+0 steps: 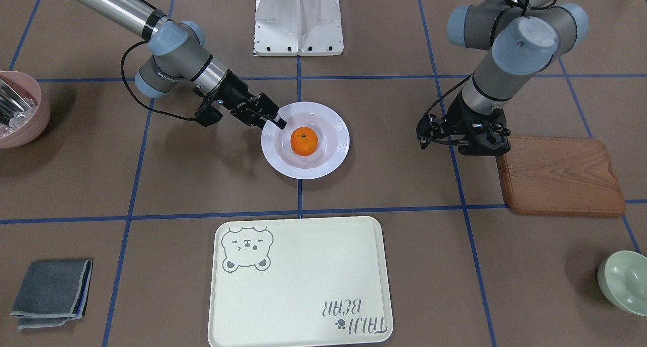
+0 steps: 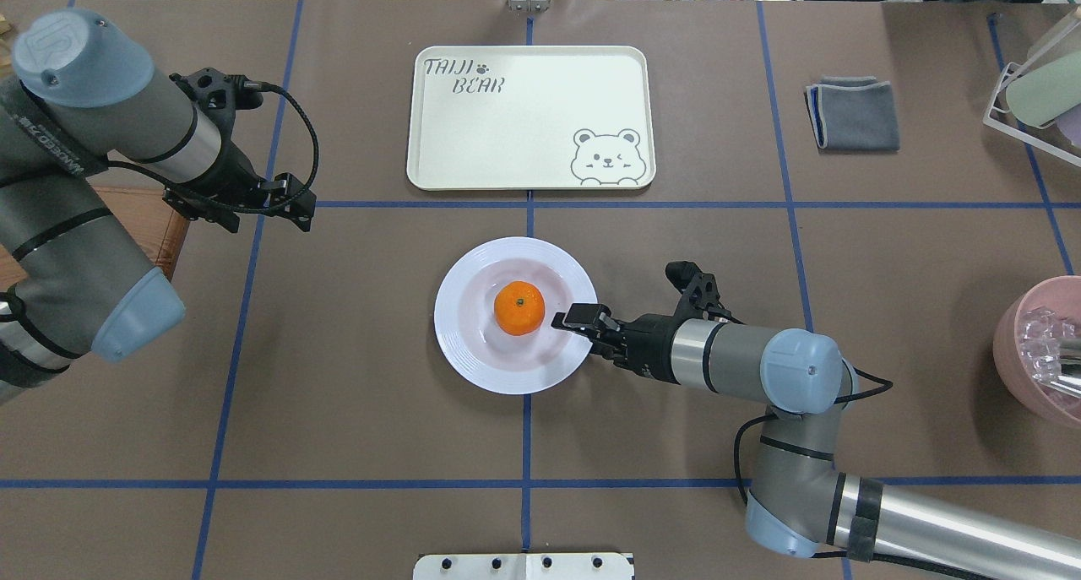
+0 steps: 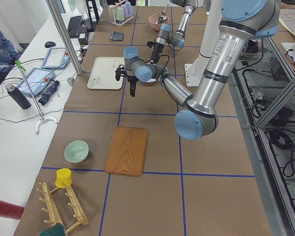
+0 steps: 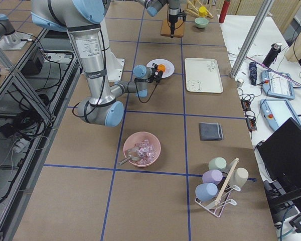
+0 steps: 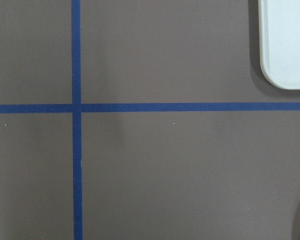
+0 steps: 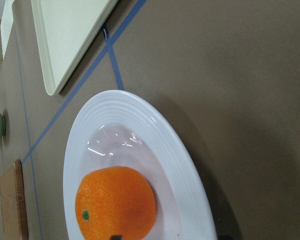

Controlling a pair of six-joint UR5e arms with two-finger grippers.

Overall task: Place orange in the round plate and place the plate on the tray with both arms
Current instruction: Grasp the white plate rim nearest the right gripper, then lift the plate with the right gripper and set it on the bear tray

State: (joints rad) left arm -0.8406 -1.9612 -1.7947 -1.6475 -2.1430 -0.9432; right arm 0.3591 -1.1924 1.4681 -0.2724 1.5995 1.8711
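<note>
I see the tray [image 2: 524,141] apart from the plate [image 2: 473,344]. My left gripper [image 1: 480,144] hangs by the board [image 1: 561,175]. My right gripper [image 2: 567,318] reaches over the plate's rim. The left is open, I can't tell the right's opening. The orange [image 2: 518,308] sits in the plate's centre.

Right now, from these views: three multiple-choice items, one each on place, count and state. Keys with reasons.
1. The orange lies: A on the wooden board; B in the round plate; C in the green bowl.
2. Grippers at the plate: A none; B one; C two.
3. The plate is: A on the tray; B on the table, short of the tray; C tipped over.
Key: B, it sits in the sunken centre; B, only the right gripper is at the rim, the left gripper hangs apart; B, brown table shows between plate and tray.
</note>
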